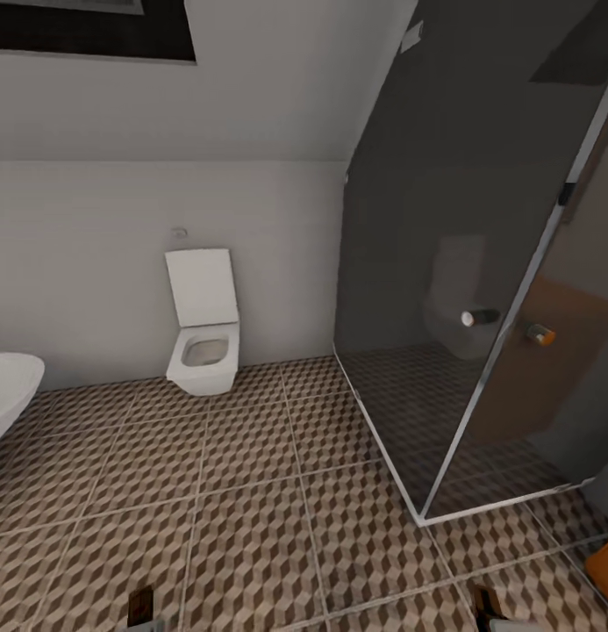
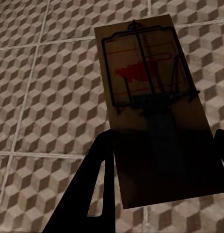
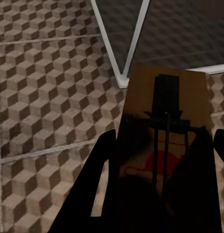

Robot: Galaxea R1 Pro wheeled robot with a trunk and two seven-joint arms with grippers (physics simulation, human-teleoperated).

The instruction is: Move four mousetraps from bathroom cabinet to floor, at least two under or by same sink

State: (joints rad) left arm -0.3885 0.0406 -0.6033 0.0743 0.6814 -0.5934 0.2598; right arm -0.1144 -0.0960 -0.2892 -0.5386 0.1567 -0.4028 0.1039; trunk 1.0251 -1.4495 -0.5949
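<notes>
Mousetraps — tan boards, dark wire, red mark — one (image 2: 151, 111) gripped by left tool (image 2: 160, 160), one (image 3: 165, 150) by right tool (image 3: 163, 184).

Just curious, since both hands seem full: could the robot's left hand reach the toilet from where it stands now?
Probably not. The toilet sits across several floor tiles by the far wall, and the left gripper already holds a mousetrap. Nothing blocks the way; it is just far.

Head camera high, facing forward and down over bathroom floor (image 1: 251, 491), both wrist cameras close above those tiles, probably angled downward
</notes>
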